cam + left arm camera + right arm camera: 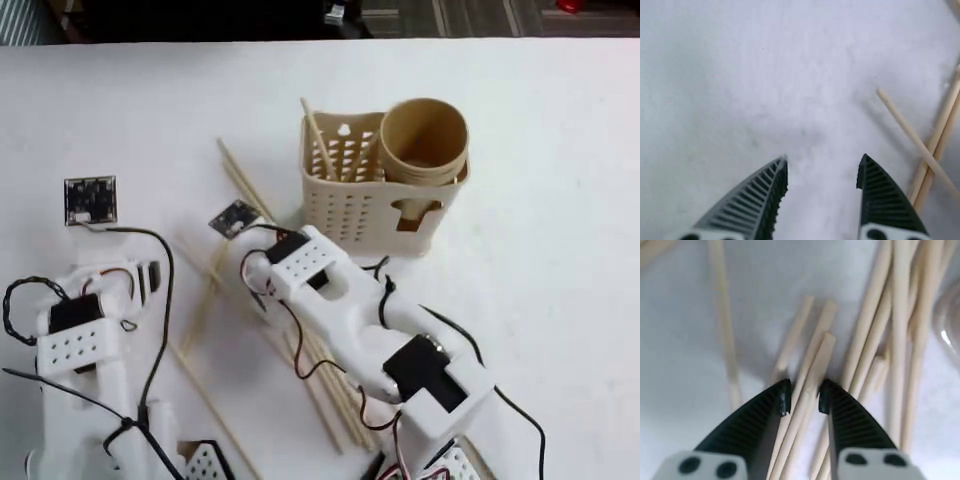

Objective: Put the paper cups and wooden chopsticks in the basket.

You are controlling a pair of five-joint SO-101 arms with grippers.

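A cream perforated basket [365,205] stands at the back middle of the table. A tan paper cup [424,140] sits in its right half and a few wooden chopsticks [318,135] lean in its left half. More loose chopsticks [330,385] lie scattered on the table in front of it. My right gripper [804,397] is down in this pile, shut on two chopsticks [816,362] that run between its fingers. The right arm [345,305] reaches in from the lower right. Over bare table my left gripper [822,172] is open, with some chopsticks [935,145] off to one side.
Two small black square boards [90,200] [235,218], the wrist cameras, are carried on the arms above the white table [540,250], left of the basket. Black cables [165,300] trail around the left arm [80,340]. A long single chopstick [205,395] lies between the arms.
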